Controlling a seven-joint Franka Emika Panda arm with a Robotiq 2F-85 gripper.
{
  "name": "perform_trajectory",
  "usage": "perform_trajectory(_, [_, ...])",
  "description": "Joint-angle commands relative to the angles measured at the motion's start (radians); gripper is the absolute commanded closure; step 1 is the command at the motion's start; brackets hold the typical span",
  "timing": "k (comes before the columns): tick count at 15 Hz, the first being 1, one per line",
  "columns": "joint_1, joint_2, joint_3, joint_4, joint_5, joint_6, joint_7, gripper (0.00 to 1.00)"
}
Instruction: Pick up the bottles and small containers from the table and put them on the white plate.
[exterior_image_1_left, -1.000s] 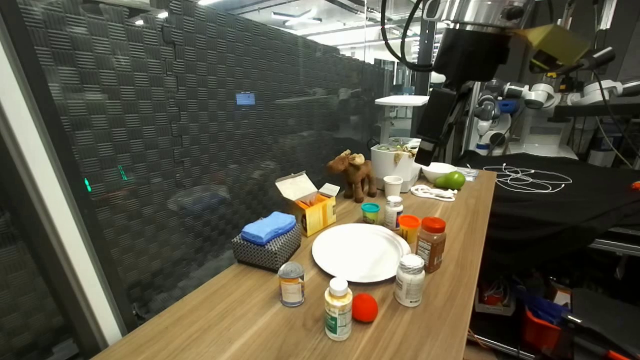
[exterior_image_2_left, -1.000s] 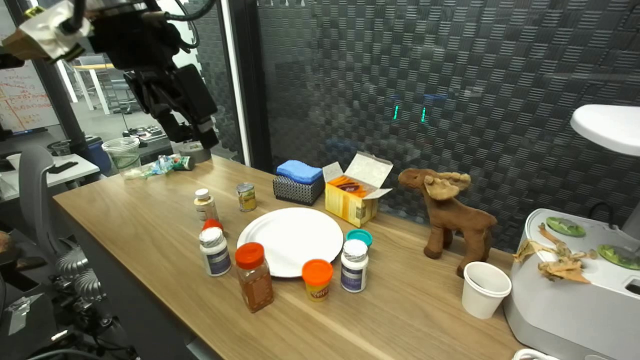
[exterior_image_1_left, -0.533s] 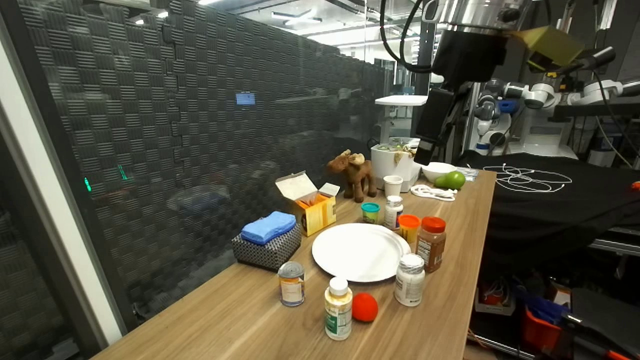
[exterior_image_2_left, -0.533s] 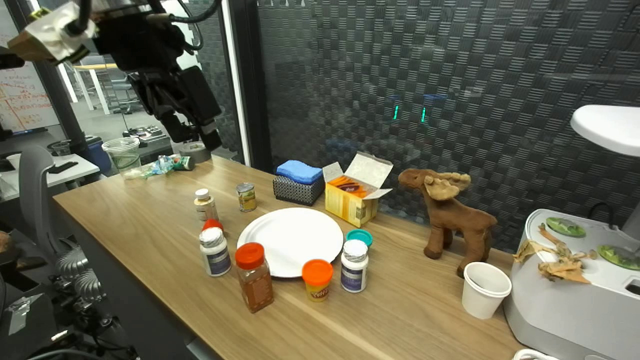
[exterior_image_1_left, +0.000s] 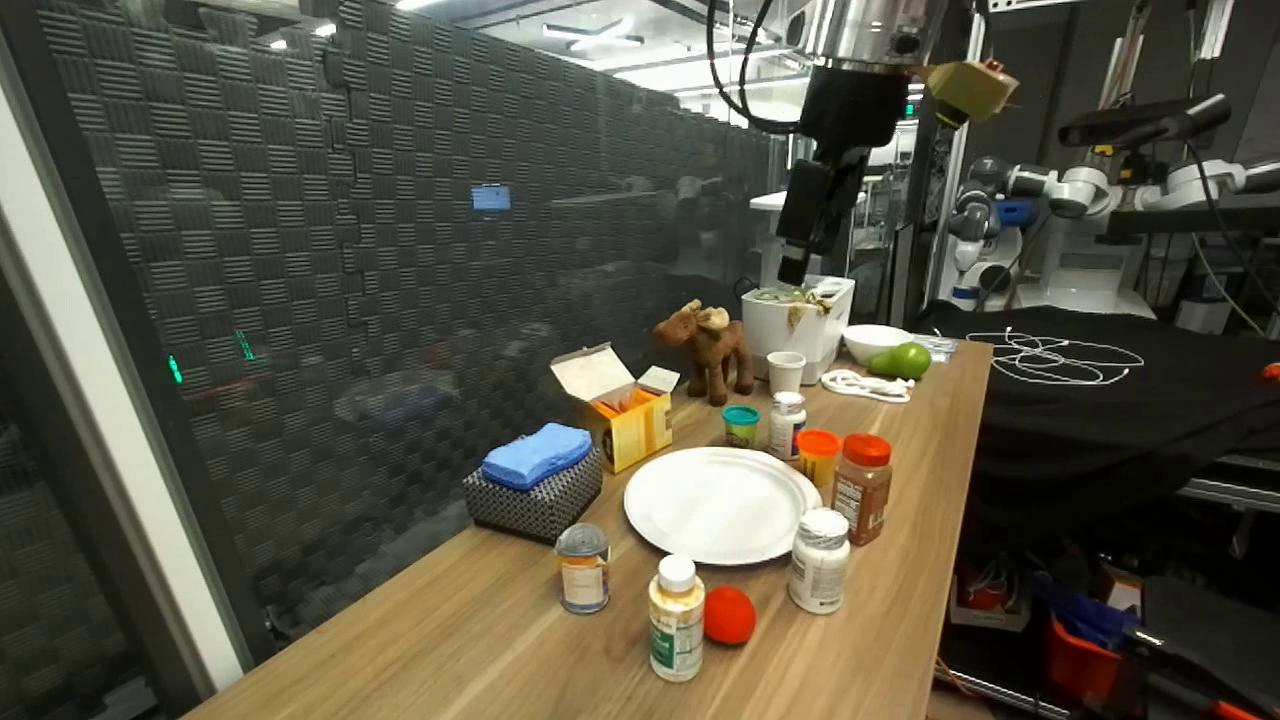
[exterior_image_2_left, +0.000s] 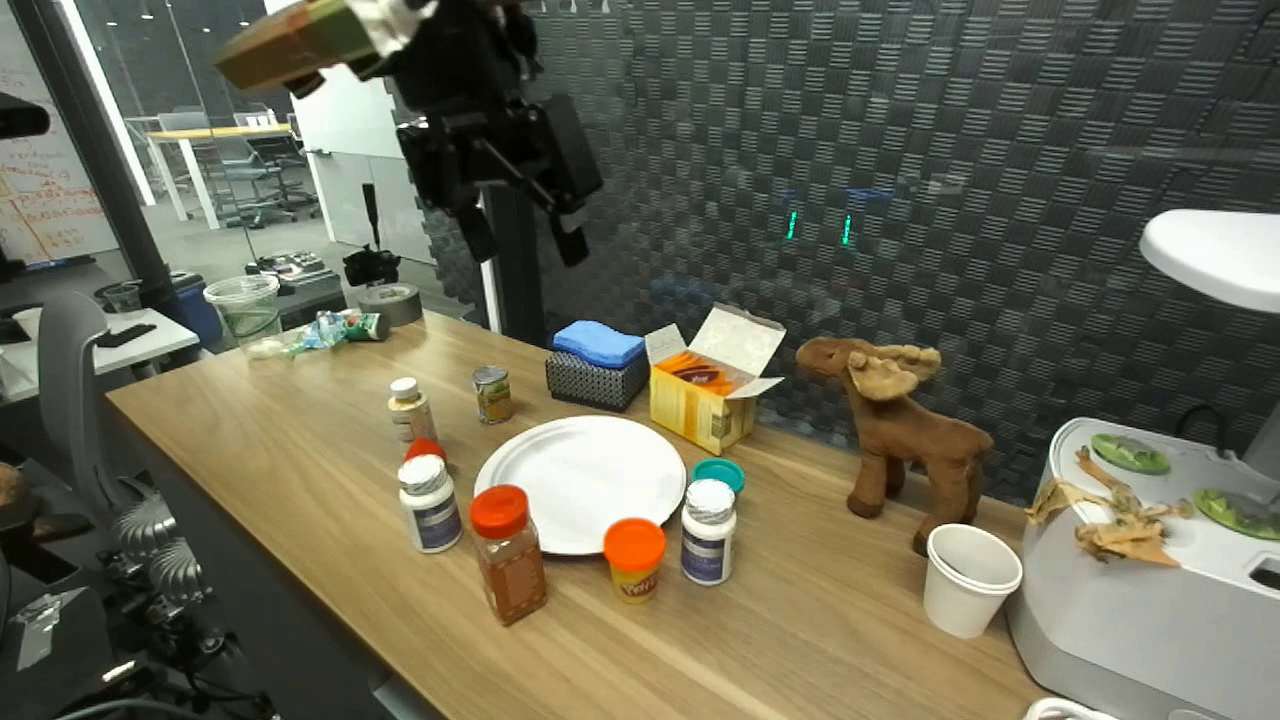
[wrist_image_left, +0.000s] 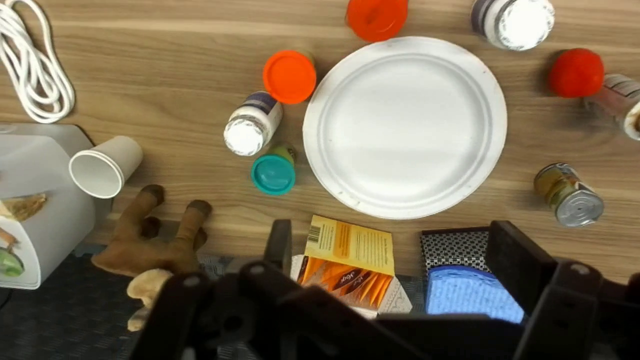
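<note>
claw (exterior_image_2_left: 525, 240): hanging spread apart, gripping nothing | short silvery metal can (wrist_image_left: 569, 196): standing at 4 o'clock from round flat white plate (wrist_image_left: 405, 127), wrist view | likely choosing first pick; suggest centring overhead, lowering straight, closing evenly, avoiding tipping

1. Wrist (exterior_image_1_left: 862, 35): silvery, cylindrical metal.
2. Mount (exterior_image_1_left: 850, 108): black, rounded.
3. Gripper (exterior_image_2_left: 526, 243): black, with two blocky fingers (wrist_image_left: 520, 265).
4. Cables (exterior_image_1_left: 780, 126): black, looped.
5. Block (exterior_image_1_left: 970, 92): yellowish, angular.
6. Pivots (wrist_image_left: 580, 269): round, greyish heads.
</note>
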Motion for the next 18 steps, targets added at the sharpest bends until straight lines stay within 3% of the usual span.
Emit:
perform_trajectory(1, [0.008, 0.181, -0.039, 0.185, 0.048, -0.023, -0.126, 0.00])
perform_trajectory(5, [0.000, 0.299, -0.031, 0.300, 0.072, -0.056, -0.179, 0.00])
perform_trajectory(6, [-0.007, 0.250, -0.032, 0.212, 0.039, -0.007, -0.133, 0.00])
perform_trajectory(14, [-0.010, 0.311, -0.028, 0.283, 0.058, -0.037, -0.162, 0.00])
perform_trajectory(18, [-0.030, 0.397, -0.043, 0.329, 0.038, 0.001, -0.140, 0.00])
